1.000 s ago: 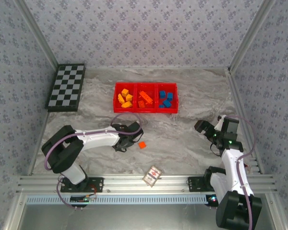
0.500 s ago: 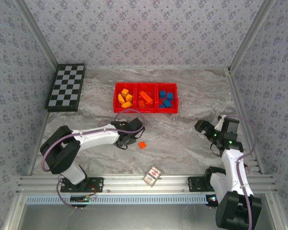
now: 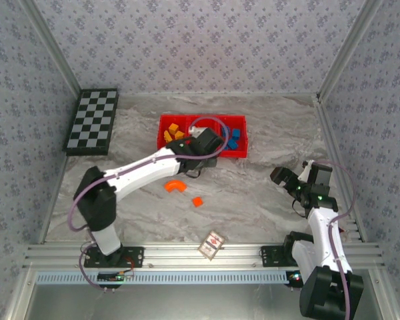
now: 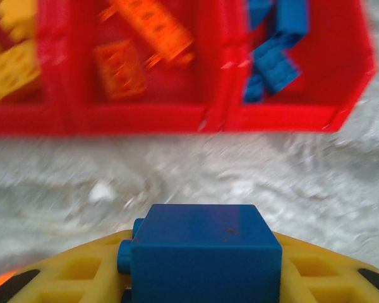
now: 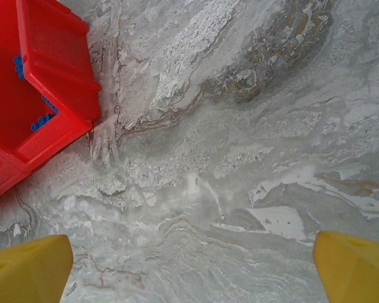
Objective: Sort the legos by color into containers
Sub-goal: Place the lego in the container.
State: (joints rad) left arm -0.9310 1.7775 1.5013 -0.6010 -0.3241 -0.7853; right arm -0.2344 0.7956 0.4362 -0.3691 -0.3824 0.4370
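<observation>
Although most of the bricks already lie in the red tray [image 3: 163, 133], the sort is not finished. At the upper left of the overhead frame lies the checkerboard [image 3: 91, 122], no part of the job. Right of it, the left arm reaches from the lower left up to the tray's near edge, and the left gripper [image 3: 211, 145] hangs over the middle and right compartments. Its jaws are partly closed on a blue brick [image 4: 202, 252], which sits between the yellow fingers [image 4: 69, 274] at the bottom of the wrist frame, just short of the tray's front wall.

Inside the tray, yellow bricks [image 3: 173, 135] fill the left compartment, orange bricks [image 4: 123, 66] the middle one and blue bricks [image 3: 235, 139] the right. The wrist picture is blurred, so I would not swear that every piece sits with its own colour, though none looks misplaced.

Below the tray, on the table [image 3: 253, 200], two pieces wait: a curved orange brick [image 3: 175, 186] and, just down and right of it, a small orange brick [image 3: 197, 201]. A patterned card [image 3: 212, 244] lies at lower centre. At the right of the frame the right gripper [image 3: 285, 177] hovers with jaws wide apart and nothing between them.

By my reckoning three drops remain: the held blue brick into the right compartment, then both orange ones into the middle.
</observation>
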